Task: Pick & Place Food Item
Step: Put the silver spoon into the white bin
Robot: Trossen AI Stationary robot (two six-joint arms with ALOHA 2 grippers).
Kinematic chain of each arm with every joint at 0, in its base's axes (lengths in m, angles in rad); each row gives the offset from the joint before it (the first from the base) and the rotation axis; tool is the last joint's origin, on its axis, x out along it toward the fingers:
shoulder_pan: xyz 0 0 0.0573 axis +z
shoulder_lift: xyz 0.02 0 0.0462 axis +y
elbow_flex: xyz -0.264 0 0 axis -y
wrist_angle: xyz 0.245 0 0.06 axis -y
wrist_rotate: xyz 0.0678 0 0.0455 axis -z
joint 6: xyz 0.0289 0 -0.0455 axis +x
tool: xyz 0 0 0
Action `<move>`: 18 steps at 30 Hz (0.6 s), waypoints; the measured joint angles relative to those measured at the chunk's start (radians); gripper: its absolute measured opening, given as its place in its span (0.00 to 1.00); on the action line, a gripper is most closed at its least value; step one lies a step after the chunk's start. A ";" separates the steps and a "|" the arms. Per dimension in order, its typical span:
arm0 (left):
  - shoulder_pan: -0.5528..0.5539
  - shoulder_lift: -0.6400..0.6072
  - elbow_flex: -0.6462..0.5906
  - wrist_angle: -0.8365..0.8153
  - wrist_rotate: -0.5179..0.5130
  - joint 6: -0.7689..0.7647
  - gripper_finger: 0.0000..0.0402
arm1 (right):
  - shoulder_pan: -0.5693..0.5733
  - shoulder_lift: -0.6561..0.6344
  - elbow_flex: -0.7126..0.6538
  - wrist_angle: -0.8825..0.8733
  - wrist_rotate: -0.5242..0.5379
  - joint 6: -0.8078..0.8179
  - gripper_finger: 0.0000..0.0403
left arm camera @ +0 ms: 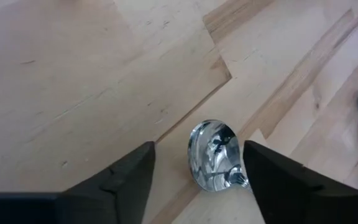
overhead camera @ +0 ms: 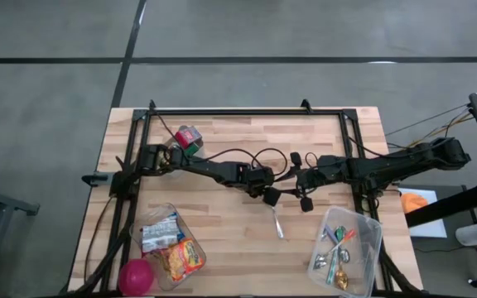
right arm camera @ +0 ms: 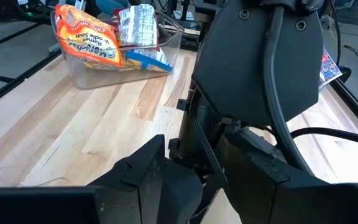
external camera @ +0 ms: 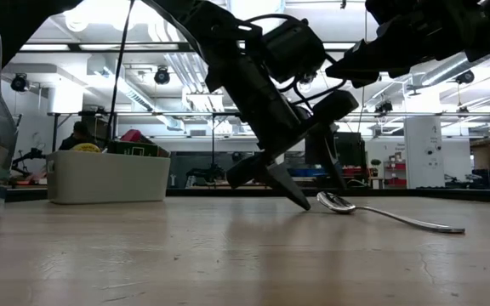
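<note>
A metal spoon (overhead camera: 277, 222) lies flat on the wooden table, its bowl (left arm camera: 215, 155) facing up and its handle (external camera: 415, 223) running toward the near edge. My left gripper (left arm camera: 197, 180) stands open just over the bowl, slanting down, one finger on each side of it and one close beside the spoon's neck. My right gripper (overhead camera: 305, 199) hovers open close by to the right, facing the left gripper. Food packets (right arm camera: 92, 43) sit in a clear tub (overhead camera: 171, 244) at the near left.
A red and green box sits in a light bin at the far left beside the left arm. A pink round thing (overhead camera: 137, 276) sits at the near left corner. A clear tub (overhead camera: 350, 248) with several utensils is at the near right. Bare wood lies between the two tubs.
</note>
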 joint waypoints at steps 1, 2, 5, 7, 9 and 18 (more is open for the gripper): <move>0.000 -0.001 0.000 0.000 0.004 0.009 0.64 | 0.000 0.000 0.000 0.000 0.000 0.000 0.39; 0.002 -0.003 0.000 -0.002 0.008 0.021 0.65 | 0.000 0.000 0.000 0.000 0.000 0.000 0.39; 0.009 -0.026 0.000 -0.040 0.009 0.049 0.69 | 0.000 0.000 0.000 0.000 0.000 0.000 0.39; 0.013 -0.048 0.000 -0.067 -0.012 0.050 0.71 | 0.000 0.000 0.000 0.000 0.000 0.000 0.39; 0.017 -0.074 0.000 -0.094 -0.033 0.057 0.71 | 0.000 0.000 0.000 -0.003 0.001 0.000 0.39; 0.020 -0.223 0.000 -0.222 -0.175 0.173 0.71 | 0.000 0.000 0.000 -0.003 0.000 0.000 0.39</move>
